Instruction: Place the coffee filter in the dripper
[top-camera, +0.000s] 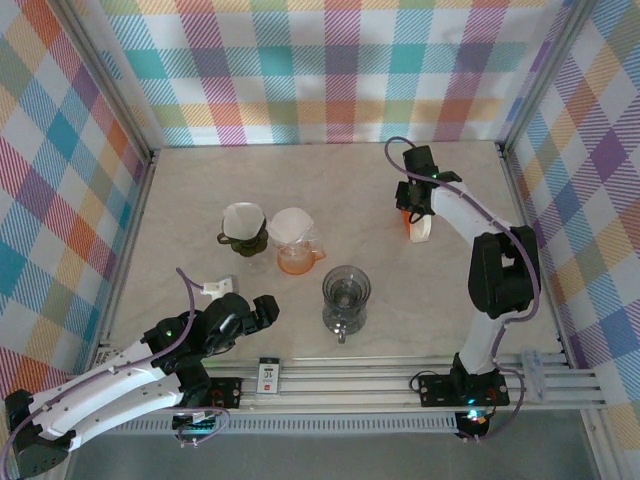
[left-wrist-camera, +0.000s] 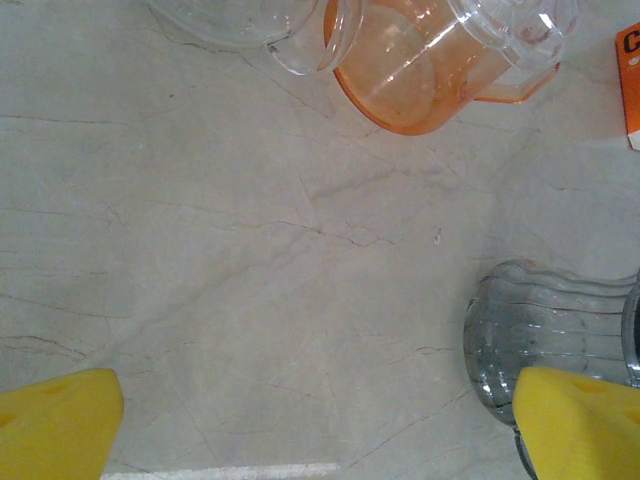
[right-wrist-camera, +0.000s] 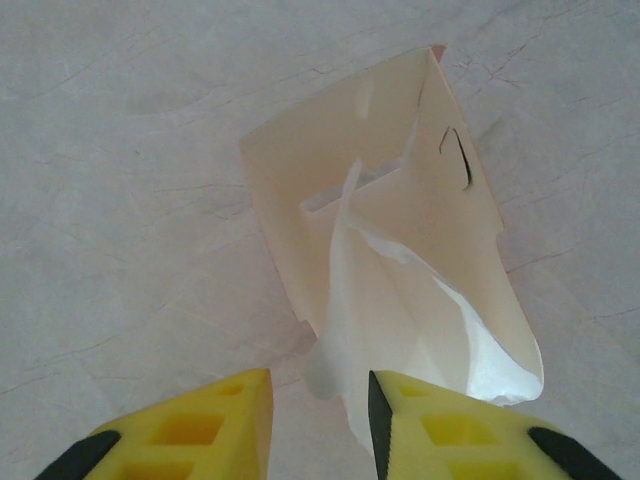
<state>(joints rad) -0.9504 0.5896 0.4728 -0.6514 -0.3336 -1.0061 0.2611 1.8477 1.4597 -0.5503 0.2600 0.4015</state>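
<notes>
Right gripper (right-wrist-camera: 318, 412): jaws narrowed about coffee filter (right-wrist-camera: 345, 330) protruding from its packet (right-wrist-camera: 300, 170), clamping we cannot tell | left gripper (left-wrist-camera: 320, 430): spread wide near empty dripper (top-camera: 346, 290) | risk: we expect thin paper tearing, or packet lifting along

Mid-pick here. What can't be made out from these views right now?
Right wrist: the filter's lower edge, partly behind the right gripper's finger.
Left wrist: the clear dripper, cut by the right edge and covered by the left gripper's finger.
Top external: the card's print, too small to read.
Top external: the filter box, partly under that gripper.
</notes>
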